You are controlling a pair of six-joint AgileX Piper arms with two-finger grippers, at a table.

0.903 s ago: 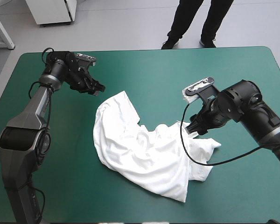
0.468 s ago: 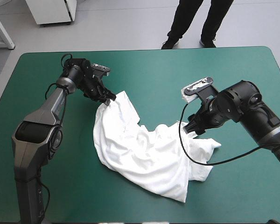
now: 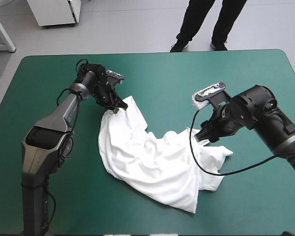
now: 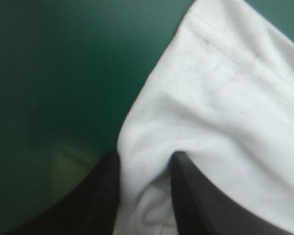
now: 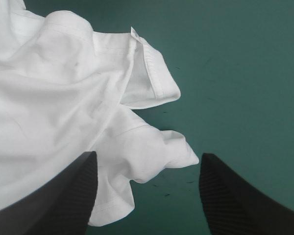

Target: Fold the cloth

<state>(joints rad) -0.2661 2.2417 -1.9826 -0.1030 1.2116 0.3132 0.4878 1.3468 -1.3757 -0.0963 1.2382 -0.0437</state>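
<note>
**High view.** The T-shirt (image 3: 152, 157) is found crumpled at about the middle of the teal-green counter (image 3: 196, 73). Its long axis runs from the far left down to the near right. The left gripper (image 3: 116, 105) is set at the far left end of the garment, touching the cloth. The right gripper (image 3: 205, 136) is held high over the right edge, roughly halfway along. Each arm is the nearer one to its own side of the garment, and no crossing of arms is called for.

**Left wrist view.** A fold of white cloth is seen between the black fingers (image 4: 100, 196), which are still about half open. The left gripper is judged to be closing on the T-shirt at a hemmed corner. The rest of the garment runs ahead of the gripper and off to one side. Bare counter is seen on the other side.

**Right wrist view.** The fingers are stood wide apart; the right gripper is released and nothing is held. The T-shirt lies ahead of it and toward one finger, with a small hemmed lobe reaching into the space between the fingers. Contact with the cloth is not yet made.

The coming move is judged to turn on this lobe. It must be taken by the right gripper before the garment can be drawn out between the two arms.
</note>
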